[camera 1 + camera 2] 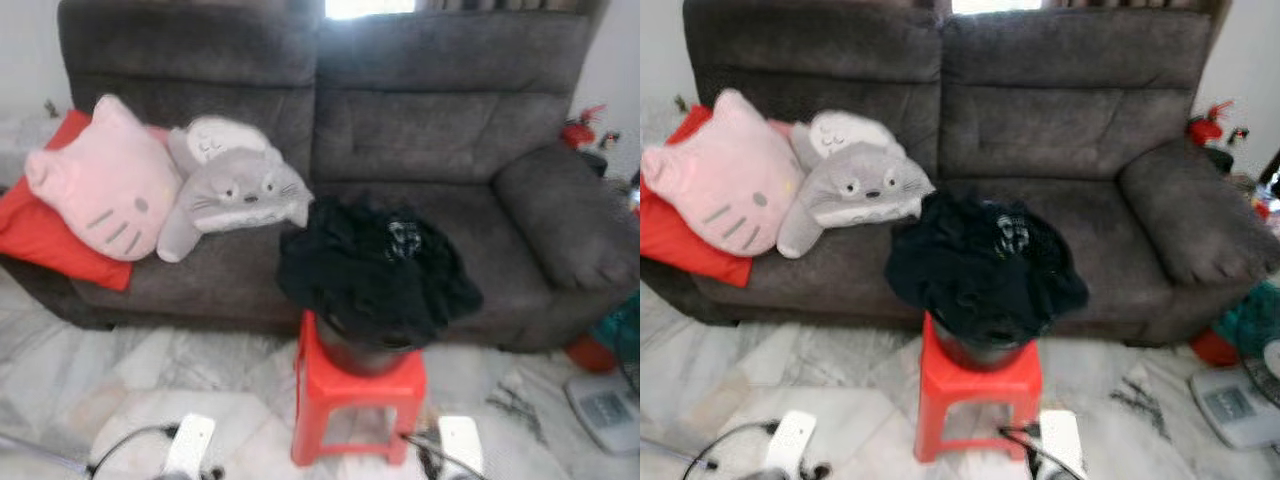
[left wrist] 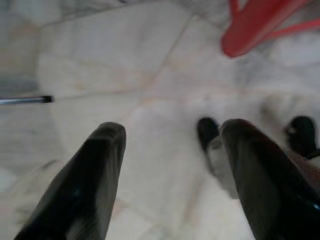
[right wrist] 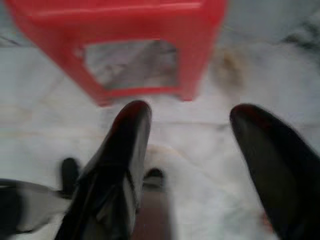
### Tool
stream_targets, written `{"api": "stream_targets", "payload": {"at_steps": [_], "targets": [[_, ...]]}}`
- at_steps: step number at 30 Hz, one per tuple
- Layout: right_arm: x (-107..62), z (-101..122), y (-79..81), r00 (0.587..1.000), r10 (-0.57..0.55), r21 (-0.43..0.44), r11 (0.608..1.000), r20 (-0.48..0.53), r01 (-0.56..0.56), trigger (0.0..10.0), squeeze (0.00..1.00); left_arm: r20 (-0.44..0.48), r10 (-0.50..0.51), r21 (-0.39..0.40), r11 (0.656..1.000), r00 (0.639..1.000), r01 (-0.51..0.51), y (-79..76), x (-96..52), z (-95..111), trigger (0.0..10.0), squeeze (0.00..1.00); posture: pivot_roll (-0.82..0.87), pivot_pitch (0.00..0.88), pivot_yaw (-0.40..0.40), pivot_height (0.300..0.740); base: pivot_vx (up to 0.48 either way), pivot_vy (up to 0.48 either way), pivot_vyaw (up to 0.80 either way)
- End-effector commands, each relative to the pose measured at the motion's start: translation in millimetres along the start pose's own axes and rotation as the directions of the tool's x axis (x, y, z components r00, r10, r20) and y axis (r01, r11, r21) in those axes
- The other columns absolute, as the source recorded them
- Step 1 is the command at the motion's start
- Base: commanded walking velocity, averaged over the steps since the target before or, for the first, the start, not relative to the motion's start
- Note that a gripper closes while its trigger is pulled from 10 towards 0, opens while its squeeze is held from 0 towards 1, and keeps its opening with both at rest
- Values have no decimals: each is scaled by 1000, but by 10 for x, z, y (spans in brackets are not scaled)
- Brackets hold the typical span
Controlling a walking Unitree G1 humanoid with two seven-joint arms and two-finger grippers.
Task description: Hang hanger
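Before me: a red plastic stool (image 1: 357, 400) on the marble floor (image 1: 130, 380), carrying a dark bucket (image 1: 362, 352) heaped with black clothing (image 1: 375, 265), set just in front of a grey sofa (image 1: 440, 140); I cannot make out a hanger in the heap. On the sofa's left end: a pink cat cushion (image 1: 100, 180) over a red cushion (image 1: 45, 235), with a grey-and-white plush (image 1: 235, 190) beside it. My left jaws (image 2: 170, 170) and right jaws (image 3: 195, 165) both hang low over the floor, fingers apart, holding nothing, the right near the stool's legs.
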State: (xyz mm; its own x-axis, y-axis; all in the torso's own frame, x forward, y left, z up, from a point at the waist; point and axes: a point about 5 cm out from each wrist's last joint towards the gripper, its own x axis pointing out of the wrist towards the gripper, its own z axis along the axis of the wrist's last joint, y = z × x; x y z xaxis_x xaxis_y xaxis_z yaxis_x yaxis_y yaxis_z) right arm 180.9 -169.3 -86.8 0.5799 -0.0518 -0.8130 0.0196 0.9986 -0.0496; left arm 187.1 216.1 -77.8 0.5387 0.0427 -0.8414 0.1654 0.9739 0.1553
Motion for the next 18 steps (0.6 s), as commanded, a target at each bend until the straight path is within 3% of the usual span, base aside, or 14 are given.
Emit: {"api": "stream_targets", "payload": {"at_steps": [1, 10, 13, 15, 18], "targets": [[-12, -44, -132, 999, -36, 4, 999, -15, 36, 10000, 0, 12, -12, 3, 1000, 1000, 12, -63, 11, 37, 10000, 0, -60, 0, 0, 740, 0, 0, 0], [-19, -32, -148, 997, -73, 53, 996, 22, 72, 10000, 0, 8, 8, 18, 1000, 1000, -8, -52, 11, 33, 10000, 0, -62, 0, -4, 740, 0, 0, 0], [-28, -19, -172, 991, -124, 62, 991, 55, 121, 10000, 0, 3, 19, 14, 1000, 1000, -19, -47, 10, 21, 10000, 0, -78, 0, -8, 740, 0, 0, 0], [-31, -1, -187, 987, -143, 15, 990, 74, 143, 10000, 0, -4, 29, 31, 999, 1000, -29, -39, 9, 15, 10000, 0, -85, 0, -7, 740, 0, 0, 0], [-44, -1, -206, 977, -190, 54, 981, 101, 185, 10000, 0, -15, 40, 52, 998, 999, -39, -33, 9, 3, 10000, 0, -90, 0, -7, 740, 0, 0, 0]]}}
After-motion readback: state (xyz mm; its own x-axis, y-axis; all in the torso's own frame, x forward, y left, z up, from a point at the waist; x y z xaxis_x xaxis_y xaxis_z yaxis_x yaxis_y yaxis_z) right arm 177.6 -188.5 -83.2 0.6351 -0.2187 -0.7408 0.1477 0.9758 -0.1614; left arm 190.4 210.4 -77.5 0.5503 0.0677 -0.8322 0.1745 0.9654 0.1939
